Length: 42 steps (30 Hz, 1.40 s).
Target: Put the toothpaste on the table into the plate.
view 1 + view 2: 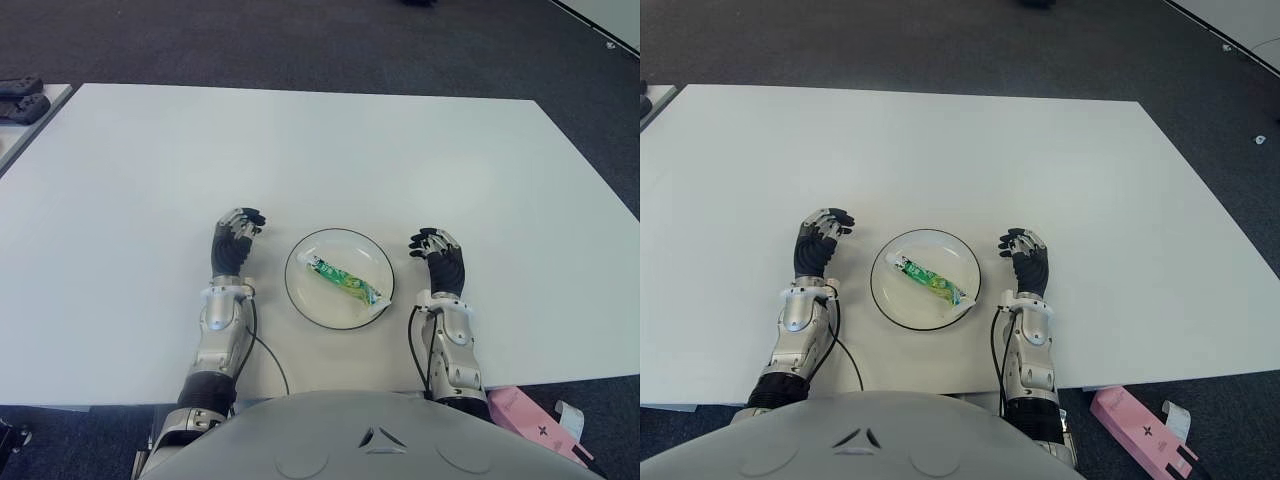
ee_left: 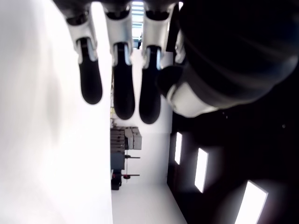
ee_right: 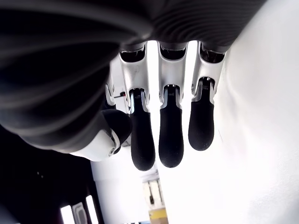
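Both hands are sitting empty right now. The right hand is positioned just beside the plate's right edge, fingers loosely extended with a slight curl and gripping nothing; its wrist view is showing three dark fingertips hanging free with only bright white surface behind them. The left hand is showing the same thing on the plate's left side, fingers relaxed, nothing between them, and its own wrist view is confirming that. I can't tell whether either palm is actually touching the tabletop or floating just above it. Moving outward from there, the plate is lying between the two hands, near the front edge of the tabletop, a white dish with a dark rim. The toothpaste is already lying inside it, a small green and white tube, clear of both hands. Its long axis is running diagonally across the plate, one end pointing toward the far left, the other toward the near right, and that near-right end is coming close to the rim on the right hand's side. So if anything needed nudging, the right hand is looking like the nearer one, but honestly I'm reading the task as basically done, with the tube resting fully within the rim. Off the tabletop, a pink box is lying on the floor by the robot's right side.
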{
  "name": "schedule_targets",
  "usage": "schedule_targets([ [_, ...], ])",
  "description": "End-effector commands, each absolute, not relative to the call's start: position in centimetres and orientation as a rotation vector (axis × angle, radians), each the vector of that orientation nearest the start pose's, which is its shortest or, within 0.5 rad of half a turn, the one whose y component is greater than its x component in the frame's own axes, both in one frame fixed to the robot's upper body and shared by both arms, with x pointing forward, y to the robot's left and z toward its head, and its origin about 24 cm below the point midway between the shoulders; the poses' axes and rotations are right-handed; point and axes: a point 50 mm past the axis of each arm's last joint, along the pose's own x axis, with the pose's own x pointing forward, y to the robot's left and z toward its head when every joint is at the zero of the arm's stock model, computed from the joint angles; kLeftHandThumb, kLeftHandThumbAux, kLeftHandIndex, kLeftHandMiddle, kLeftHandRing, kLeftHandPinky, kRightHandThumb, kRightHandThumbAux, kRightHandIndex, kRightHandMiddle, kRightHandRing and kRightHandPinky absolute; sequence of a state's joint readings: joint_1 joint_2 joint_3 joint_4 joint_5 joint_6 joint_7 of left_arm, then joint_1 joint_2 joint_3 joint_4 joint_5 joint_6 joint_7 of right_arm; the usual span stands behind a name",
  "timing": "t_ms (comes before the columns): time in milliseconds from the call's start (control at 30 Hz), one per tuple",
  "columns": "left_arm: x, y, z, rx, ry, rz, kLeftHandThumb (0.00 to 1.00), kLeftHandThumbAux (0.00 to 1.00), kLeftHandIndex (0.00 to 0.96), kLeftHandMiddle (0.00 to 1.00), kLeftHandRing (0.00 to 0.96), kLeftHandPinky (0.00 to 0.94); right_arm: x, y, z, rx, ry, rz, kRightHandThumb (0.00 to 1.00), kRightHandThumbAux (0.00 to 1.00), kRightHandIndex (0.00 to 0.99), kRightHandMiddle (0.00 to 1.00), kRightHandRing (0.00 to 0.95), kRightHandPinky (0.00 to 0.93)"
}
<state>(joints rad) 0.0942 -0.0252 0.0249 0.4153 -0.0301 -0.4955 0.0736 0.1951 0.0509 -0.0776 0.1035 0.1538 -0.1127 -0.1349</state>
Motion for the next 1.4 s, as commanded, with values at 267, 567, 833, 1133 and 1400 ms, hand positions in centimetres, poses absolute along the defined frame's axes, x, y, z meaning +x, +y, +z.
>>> schedule_targets([
  [267,20.7,15.6,-3.7,-0.093,0.09,0.119,0.703,0.719,0.434,0.497,0.504,0.504,19.4,-17.3,-3.2,0.205,0.279,-0.315,0.708,0.721,0.431,0.542,0.537,0.536],
  [567,20.3,15.4,-4.1,-0.115,0.107,0.112,0.703,0.717,0.435,0.52,0.517,0.512,19.5,-17.3,-3.1,0.209,0.274,-0.303,0.708,0.721,0.431,0.543,0.54,0.541],
  [833,19.9,15.3,-4.4,-0.119,0.125,0.112,0.705,0.716,0.436,0.55,0.532,0.525,19.5,-17.3,-3.0,0.213,0.265,-0.3,0.709,0.72,0.431,0.542,0.538,0.536],
  [1133,19.6,15.4,-4.7,-0.108,0.152,0.113,0.707,0.715,0.436,0.56,0.533,0.53,19.4,-17.2,-3.0,0.218,0.271,-0.306,0.709,0.72,0.431,0.539,0.536,0.535],
  [1400,19.2,15.3,-4.9,-0.091,0.15,0.123,0.705,0.716,0.435,0.555,0.534,0.527,19.3,-17.1,-3.0,0.214,0.274,-0.299,0.708,0.721,0.43,0.532,0.526,0.52],
])
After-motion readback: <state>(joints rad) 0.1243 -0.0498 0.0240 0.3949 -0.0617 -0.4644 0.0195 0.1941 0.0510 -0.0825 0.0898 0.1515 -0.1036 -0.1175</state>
